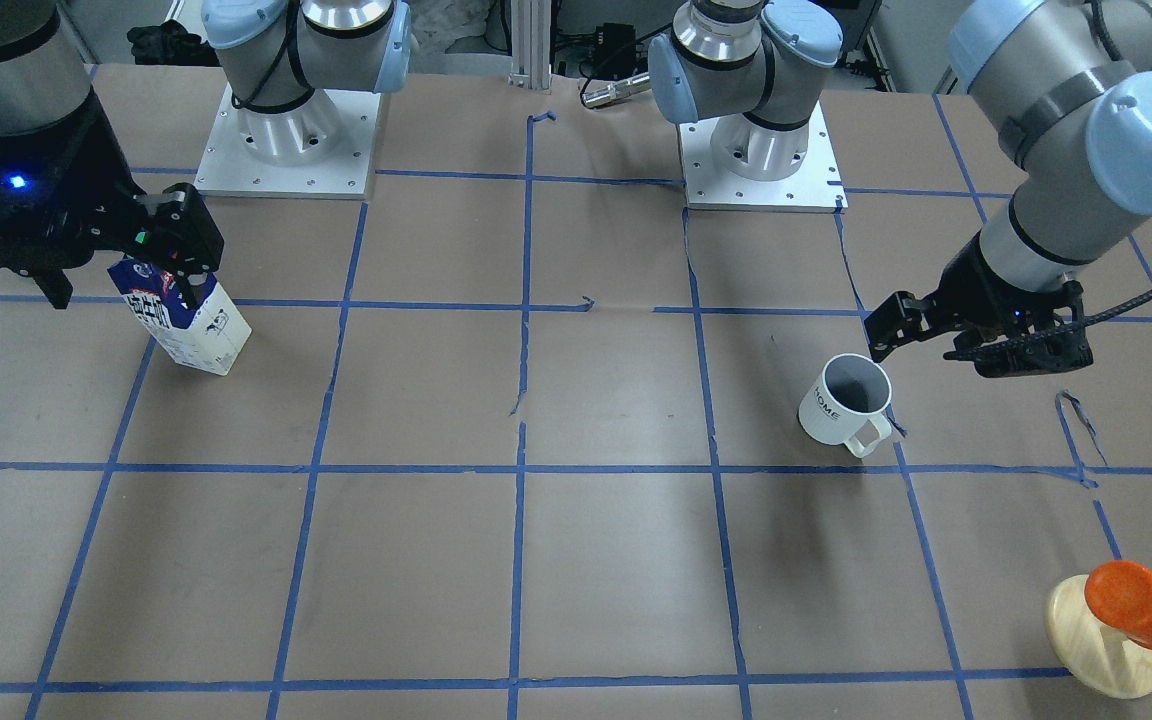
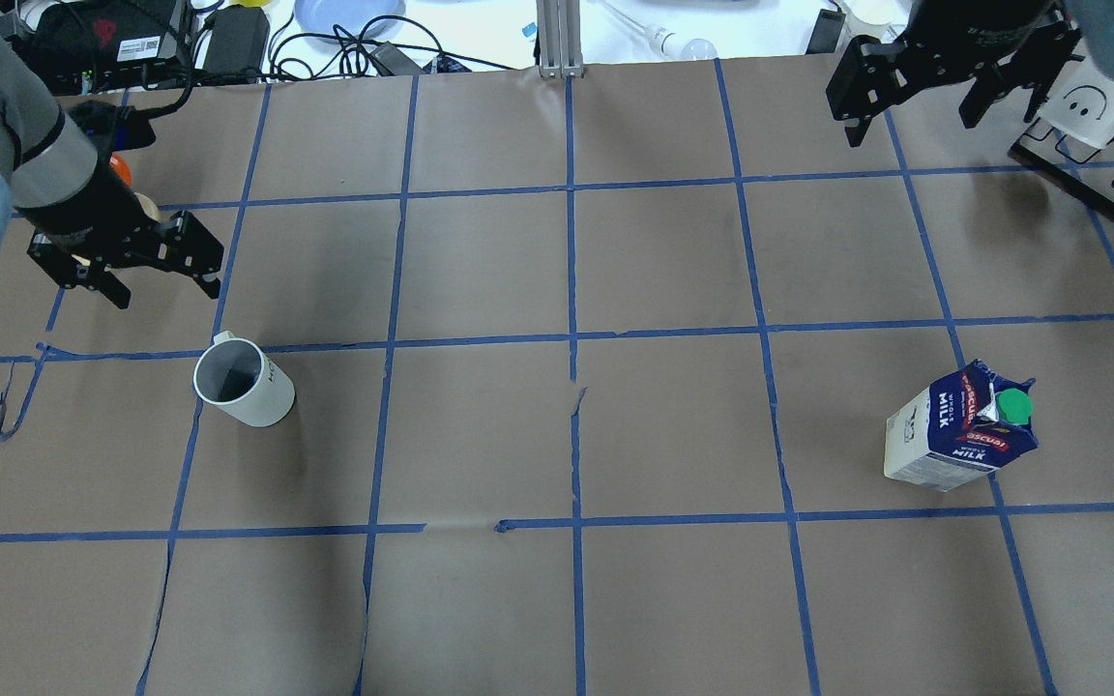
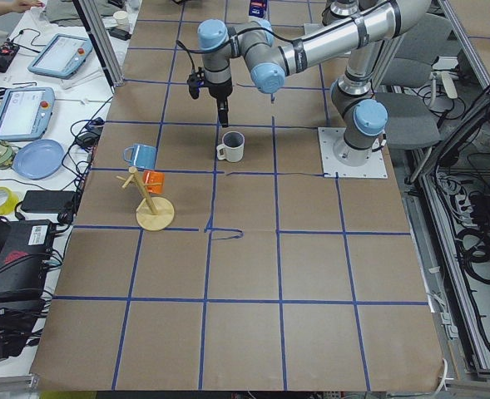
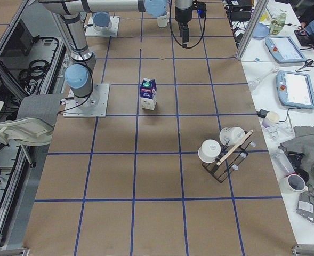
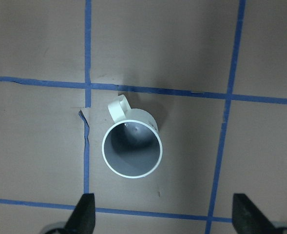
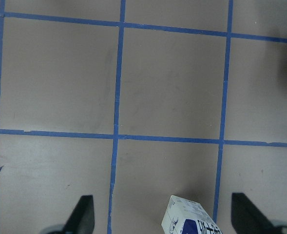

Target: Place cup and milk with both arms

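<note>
The white cup [image 1: 846,400] stands upright on the brown table, handle toward the operators' side; it also shows in the overhead view [image 2: 243,382] and the left wrist view [image 5: 132,149]. My left gripper [image 2: 162,278] is open and empty, above and just beyond the cup; its fingertips [image 5: 85,214] frame the bottom of the wrist view. The milk [image 2: 963,425] stands upright on the other side of the table [image 1: 186,320]. My right gripper [image 2: 910,104] is open and empty, high above the table beyond the carton. Only the milk's edge [image 6: 189,219] shows in the right wrist view.
A wooden stand with an orange cup [image 1: 1136,600] is toward the table's far edge on my left. A black rack with white mugs [image 4: 226,149] stands on my right side. The two arm bases [image 1: 286,140] [image 1: 761,150] sit at my edge.
</note>
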